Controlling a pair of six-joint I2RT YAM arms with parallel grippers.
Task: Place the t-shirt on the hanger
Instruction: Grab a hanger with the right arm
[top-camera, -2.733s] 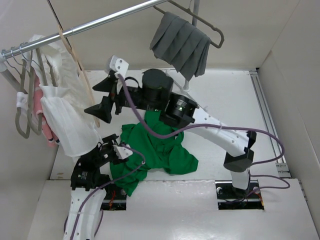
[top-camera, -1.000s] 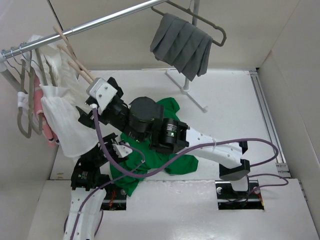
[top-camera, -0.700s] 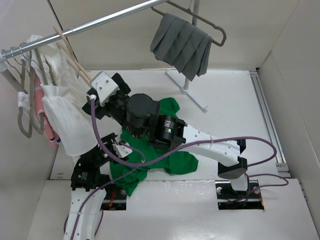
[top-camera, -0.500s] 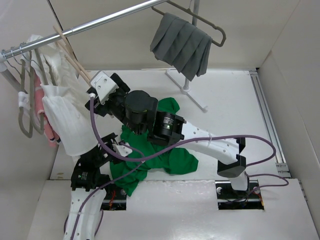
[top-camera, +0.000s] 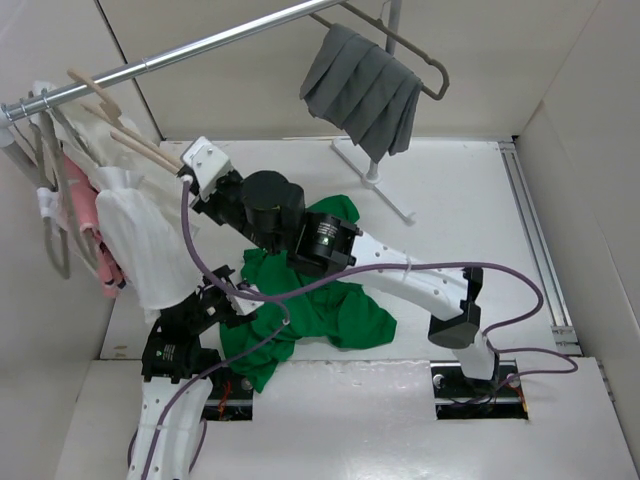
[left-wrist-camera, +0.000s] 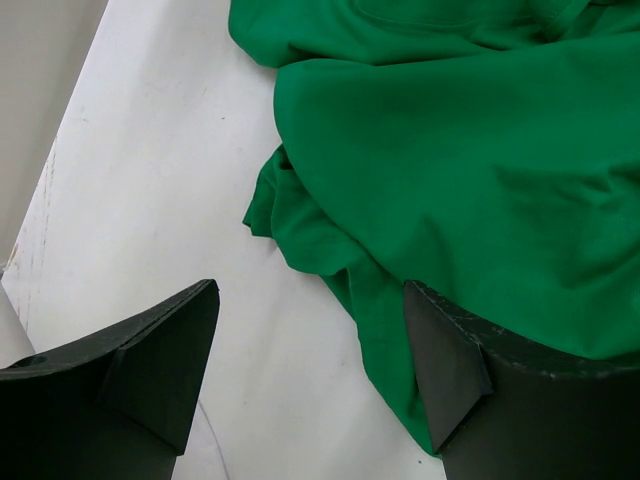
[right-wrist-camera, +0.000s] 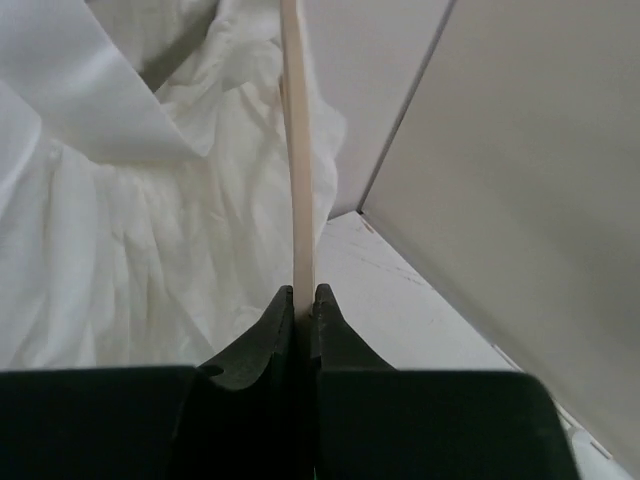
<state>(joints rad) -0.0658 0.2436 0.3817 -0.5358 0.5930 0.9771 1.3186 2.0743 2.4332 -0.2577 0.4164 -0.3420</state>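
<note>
A crumpled bright green t-shirt (top-camera: 330, 310) is spread on the white table (top-camera: 470, 220) at the near left, beneath the right arm and just behind the left gripper (left-wrist-camera: 310, 300). That gripper's jaws are set apart, one finger over the shirt's near edge, the other over bare table. A pale beige slim-armed hanger (right-wrist-camera: 297, 180) is placed at the far left, its hook seemingly over the metal rail (top-camera: 220, 38), in front of the white garments (top-camera: 140, 230). One arm of it is pinched in the right gripper (right-wrist-camera: 303, 292). A grey pleated cloth (top-camera: 362, 90) is hung further right along the rail, behind the t-shirt.
</note>
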